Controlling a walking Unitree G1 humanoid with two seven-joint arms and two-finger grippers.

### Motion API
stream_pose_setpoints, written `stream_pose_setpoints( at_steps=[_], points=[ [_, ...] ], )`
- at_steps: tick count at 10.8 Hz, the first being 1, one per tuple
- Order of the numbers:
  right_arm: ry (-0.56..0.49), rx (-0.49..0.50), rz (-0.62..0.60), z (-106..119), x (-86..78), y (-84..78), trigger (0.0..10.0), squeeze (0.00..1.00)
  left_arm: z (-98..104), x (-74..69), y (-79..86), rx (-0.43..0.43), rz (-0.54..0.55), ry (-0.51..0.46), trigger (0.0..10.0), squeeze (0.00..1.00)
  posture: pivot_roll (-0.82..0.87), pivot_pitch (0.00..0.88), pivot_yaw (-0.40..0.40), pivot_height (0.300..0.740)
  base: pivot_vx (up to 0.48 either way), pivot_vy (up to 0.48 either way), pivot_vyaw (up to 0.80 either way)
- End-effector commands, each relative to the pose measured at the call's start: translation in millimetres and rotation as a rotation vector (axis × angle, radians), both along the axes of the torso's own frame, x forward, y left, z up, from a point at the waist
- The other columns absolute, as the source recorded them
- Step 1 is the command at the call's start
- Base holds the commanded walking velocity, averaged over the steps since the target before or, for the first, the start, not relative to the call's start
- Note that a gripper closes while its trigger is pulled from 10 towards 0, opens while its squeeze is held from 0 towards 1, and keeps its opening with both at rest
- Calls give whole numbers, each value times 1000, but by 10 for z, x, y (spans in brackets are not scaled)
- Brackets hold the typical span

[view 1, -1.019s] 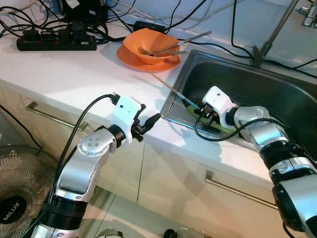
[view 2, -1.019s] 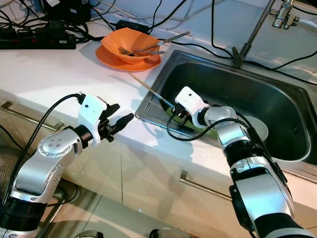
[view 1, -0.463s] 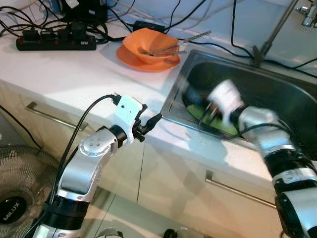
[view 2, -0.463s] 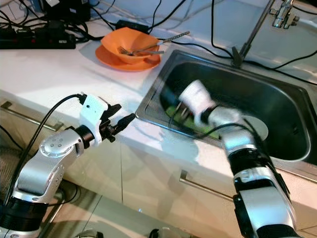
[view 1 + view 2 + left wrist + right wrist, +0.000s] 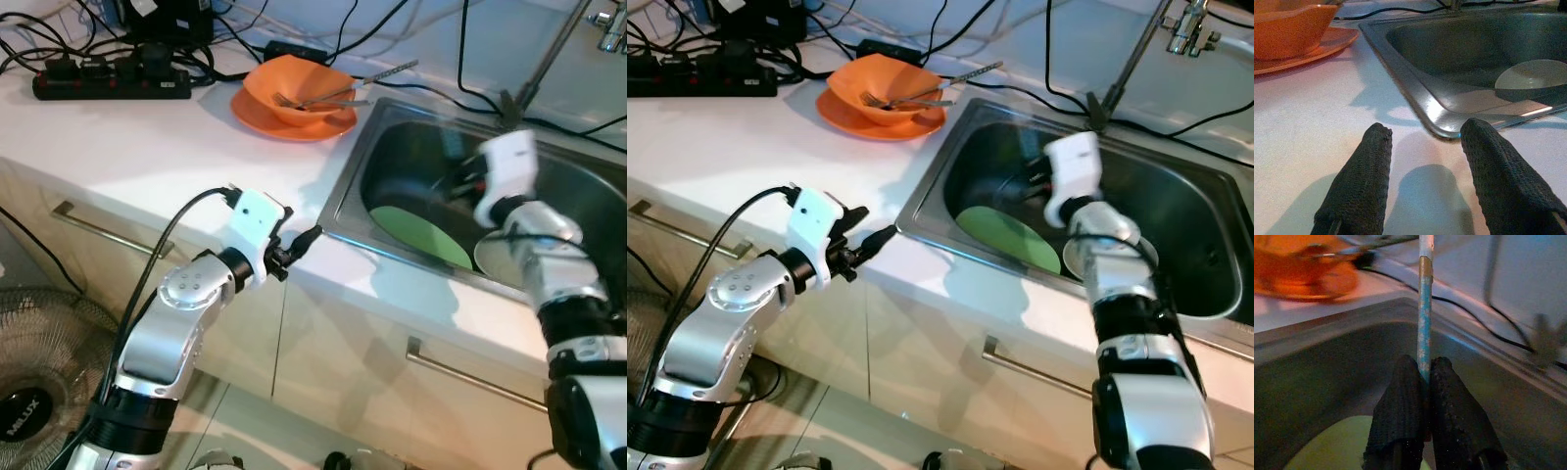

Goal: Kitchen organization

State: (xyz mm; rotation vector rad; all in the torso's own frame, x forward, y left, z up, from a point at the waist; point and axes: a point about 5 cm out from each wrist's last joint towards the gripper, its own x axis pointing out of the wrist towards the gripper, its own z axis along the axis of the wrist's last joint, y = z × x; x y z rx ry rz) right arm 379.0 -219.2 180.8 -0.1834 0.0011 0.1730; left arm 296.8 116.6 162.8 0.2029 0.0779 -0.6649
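My right gripper [image 5: 1422, 364] is shut on a thin blue stick [image 5: 1424, 308] with a pale tip, which points toward the counter. In the eye views that gripper [image 5: 462, 182] hovers, blurred, above the steel sink [image 5: 343, 211]. A green plate [image 5: 421, 235] lies on the sink floor, with a white dish [image 5: 505, 262] beside it. An orange bowl [image 5: 297, 90] holding a fork [image 5: 313, 99] sits on an orange plate [image 5: 294, 124] on the counter left of the sink. My left gripper [image 5: 1422, 132] is open just over the counter's front edge [image 5: 312, 236], by the sink's near-left corner.
A black power strip [image 5: 113, 83] and tangled cables lie at the back of the white counter. The faucet pipe [image 5: 539, 59] rises behind the sink. Cabinet drawers with metal handles [image 5: 108, 233] run below the counter. A floor fan [image 5: 29, 392] stands at lower left.
My right arm has lifted the stick off the sink's near-left rim and swung right and up over the basin, uncovering the green plate. The left arm has stayed put.
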Motion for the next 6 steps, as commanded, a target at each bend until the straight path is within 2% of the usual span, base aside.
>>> stream_pose_setpoints(
  at_steps=[1,3,4,6],
  points=[
    [-14,24,-77,89,25,-108,10000,0,27,-17,-72,0,-27,-14,10000,0,-30,74,-112,740,0,0,0],
    [16,43,-147,51,32,-164,10000,0,28,-16,-72,0,-25,-14,10000,0,-30,71,-113,740,0,0,0],
    [122,43,-250,-112,21,-258,10000,0,22,-18,-79,-1,-27,-13,10000,0,-32,71,-113,740,0,0,0],
    [250,64,-346,-370,-36,-325,10000,0,21,-14,-90,-1,-27,-13,10000,0,-30,71,-117,740,0,0,0]
  ],
)
